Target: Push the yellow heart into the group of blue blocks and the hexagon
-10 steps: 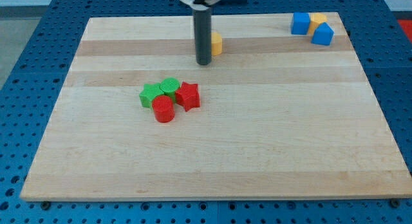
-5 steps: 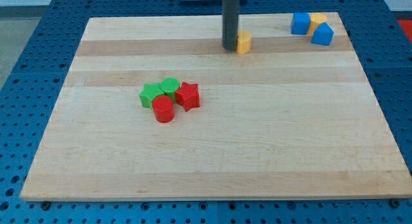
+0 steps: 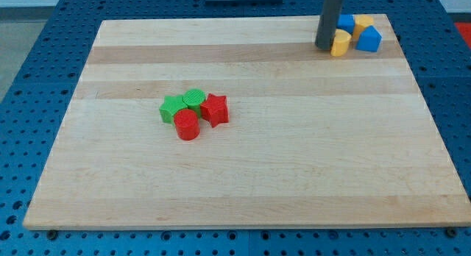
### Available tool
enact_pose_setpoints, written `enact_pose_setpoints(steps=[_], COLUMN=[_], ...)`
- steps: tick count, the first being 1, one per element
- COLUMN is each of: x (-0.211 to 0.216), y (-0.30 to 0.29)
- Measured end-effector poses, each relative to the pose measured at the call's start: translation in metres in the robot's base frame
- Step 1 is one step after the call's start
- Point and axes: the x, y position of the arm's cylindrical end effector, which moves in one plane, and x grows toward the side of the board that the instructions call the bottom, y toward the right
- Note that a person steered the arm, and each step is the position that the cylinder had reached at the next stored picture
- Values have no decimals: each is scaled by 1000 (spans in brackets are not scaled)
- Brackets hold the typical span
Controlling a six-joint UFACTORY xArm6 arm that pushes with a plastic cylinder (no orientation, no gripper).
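Note:
The yellow heart (image 3: 341, 43) lies near the board's top right, touching or nearly touching the group there. That group holds a blue block (image 3: 345, 23) partly hidden behind the rod, a yellow hexagon (image 3: 363, 23) and a second blue block (image 3: 369, 39). My tip (image 3: 324, 46) stands right against the heart's left side.
A cluster sits left of the board's middle: a green block (image 3: 171, 108), a green cylinder (image 3: 194, 98), a red star (image 3: 215, 109) and a red cylinder (image 3: 187, 126). The wooden board (image 3: 243, 175) rests on a blue pegboard table.
My tip has swept to the view's right along the top of the board, pushing the yellow heart from the top middle up to the blue blocks and hexagon.

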Motion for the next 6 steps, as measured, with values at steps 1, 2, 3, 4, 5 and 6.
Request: enact_pose_setpoints(steps=[1,2,3,4,5,6], x=[3,29,49,41,25,21], y=[4,4,5,17,30,31])
